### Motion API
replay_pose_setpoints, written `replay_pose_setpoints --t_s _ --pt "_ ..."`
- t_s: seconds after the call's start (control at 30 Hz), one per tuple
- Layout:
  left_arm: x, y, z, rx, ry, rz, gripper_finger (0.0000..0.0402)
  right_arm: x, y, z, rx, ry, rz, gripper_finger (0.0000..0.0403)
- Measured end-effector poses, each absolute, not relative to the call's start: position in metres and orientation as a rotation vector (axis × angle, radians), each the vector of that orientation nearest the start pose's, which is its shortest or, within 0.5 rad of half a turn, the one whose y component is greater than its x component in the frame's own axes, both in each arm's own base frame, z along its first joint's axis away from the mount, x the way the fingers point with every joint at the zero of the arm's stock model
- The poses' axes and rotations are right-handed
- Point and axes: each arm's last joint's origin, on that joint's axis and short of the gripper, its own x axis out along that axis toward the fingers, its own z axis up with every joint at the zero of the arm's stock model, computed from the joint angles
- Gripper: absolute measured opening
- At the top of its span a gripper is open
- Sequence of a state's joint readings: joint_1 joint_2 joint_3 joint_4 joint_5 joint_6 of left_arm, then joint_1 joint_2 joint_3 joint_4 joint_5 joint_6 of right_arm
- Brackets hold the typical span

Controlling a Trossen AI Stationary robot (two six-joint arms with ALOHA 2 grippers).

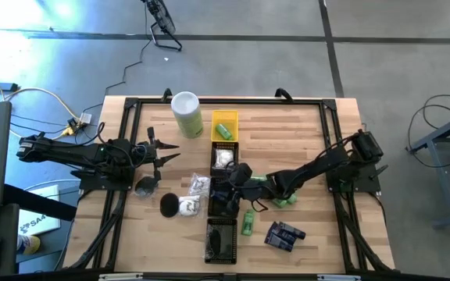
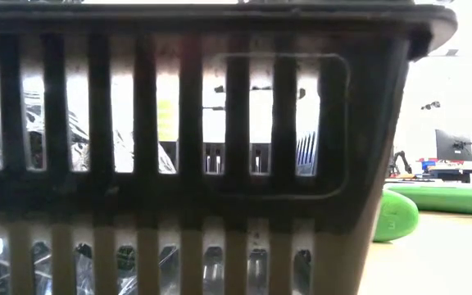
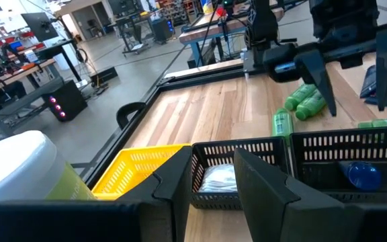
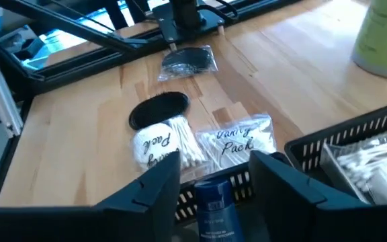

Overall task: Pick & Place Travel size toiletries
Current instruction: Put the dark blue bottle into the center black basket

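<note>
My right gripper [image 1: 237,182] hovers open over the middle black tray [image 1: 213,204], fingers slanting down. A dark blue little bottle [image 4: 213,202] lies in that tray below the gap; the fingers stand apart from it. It also shows in the left wrist view as the blue bottle [image 3: 363,175]. Loose on the table lie green bottles [image 1: 248,222] [image 1: 281,200], dark blue packets [image 1: 283,235], white wrapped packs [image 4: 237,142] [image 4: 156,149], a black puck [image 4: 158,109] and a wrapped puck [image 4: 188,62]. My left gripper [image 1: 161,153] waits open at the left, holding nothing.
Trays stand in a column down the table's middle: a yellow tray [image 1: 225,117], a black tray [image 1: 213,156] holding white wrapped pieces [image 4: 375,168], the middle one, and another black tray [image 1: 221,251] at the near edge. A tall pale-green canister [image 1: 187,114] stands far left of them.
</note>
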State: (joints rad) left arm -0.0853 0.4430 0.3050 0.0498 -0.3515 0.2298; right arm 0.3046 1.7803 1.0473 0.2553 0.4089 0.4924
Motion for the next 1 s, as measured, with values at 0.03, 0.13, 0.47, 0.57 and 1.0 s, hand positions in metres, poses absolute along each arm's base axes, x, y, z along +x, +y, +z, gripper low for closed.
replay_pose_setpoints --t_s 0.03,0.13,0.47,0.57,1.0 --pt "0.127 -0.001 0.234 0.247 0.116 0.255 0.0109 0.367 0.103 0.199 0.32 0.414 -0.199 0.0157" --pt "0.127 -0.001 0.234 0.247 0.116 0.256 0.0109 0.367 0.103 0.198 0.328 0.446 -0.159 0.0121" --pt "0.127 -0.001 0.234 0.247 0.114 0.256 0.0109 0.374 0.099 0.193 0.412 0.464 -0.034 0.0005" --pt "0.127 -0.001 0.234 0.247 0.113 0.255 0.0109 0.376 0.099 0.187 0.438 0.476 -0.037 0.0003" --pt "0.127 -0.001 0.234 0.244 0.113 0.255 0.0109 0.406 0.11 0.167 0.478 0.582 0.0 0.0003"
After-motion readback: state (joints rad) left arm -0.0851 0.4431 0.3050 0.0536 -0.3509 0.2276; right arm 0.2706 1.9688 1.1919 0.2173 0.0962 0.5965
